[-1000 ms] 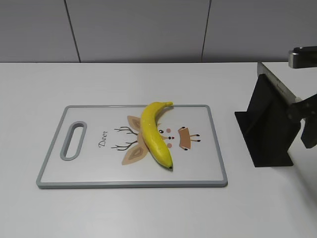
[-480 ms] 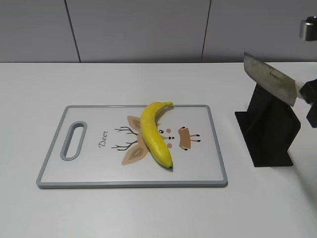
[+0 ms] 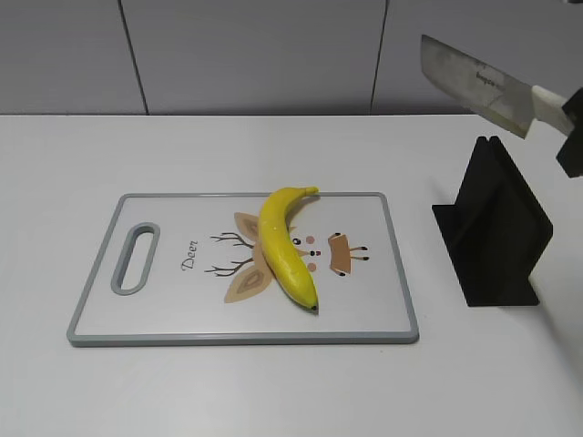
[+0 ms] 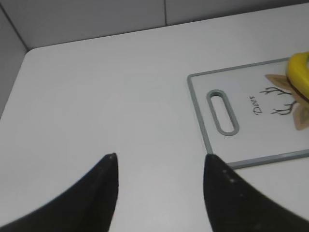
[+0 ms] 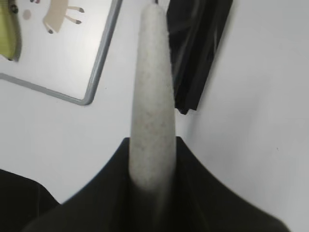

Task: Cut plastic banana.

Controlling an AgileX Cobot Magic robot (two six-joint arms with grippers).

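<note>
A yellow plastic banana (image 3: 286,246) lies on a white cutting board (image 3: 164,309) with a grey rim and a deer drawing. My right gripper (image 3: 572,127) is shut on the pale handle (image 5: 150,96) of a knife (image 3: 474,84), held in the air above the black knife stand (image 3: 496,228), blade pointing left. The banana's end shows in the right wrist view (image 5: 8,34) and in the left wrist view (image 4: 300,72). My left gripper (image 4: 159,162) is open and empty over bare table, left of the board (image 4: 198,111).
The black knife stand (image 5: 198,53) stands on the white table right of the board. A grey panelled wall (image 3: 255,55) runs behind the table. The board has a slot handle (image 3: 135,259) at its left end.
My right gripper has lifted the knife up out of the black stand and clear above it, moving up and slightly left. The banana and board have not moved.
</note>
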